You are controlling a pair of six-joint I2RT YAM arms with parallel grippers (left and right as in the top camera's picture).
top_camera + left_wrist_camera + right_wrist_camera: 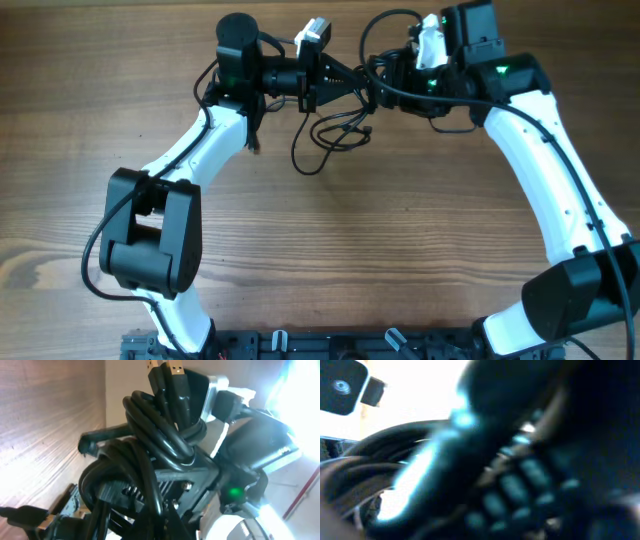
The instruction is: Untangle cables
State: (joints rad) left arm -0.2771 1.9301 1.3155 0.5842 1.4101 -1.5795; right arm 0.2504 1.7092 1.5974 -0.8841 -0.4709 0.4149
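The cables (162, 440) are bunched in a tight knot, thick black strands wound over each other, with two gold-tipped plug ends (172, 371) sticking out at twelve o'clock of the knot. Seen from above, the knot sits raised at the twelve o'clock edge of the tabletop (400, 230). Thinner loose loops (325, 140) trail from it toward six o'clock and hang slack above the wood.

The left gripper (352, 85) comes in from nine o'clock, pressed together on the knot. I take it to be acting as an anchor, holding the bundle up and steady so a strand can be drawn out. The right gripper (386, 86) meets it from three o'clock, right against the tangle. Its own view is a blue-black blur, so I cannot tell whether it is spread or pinching a strand.
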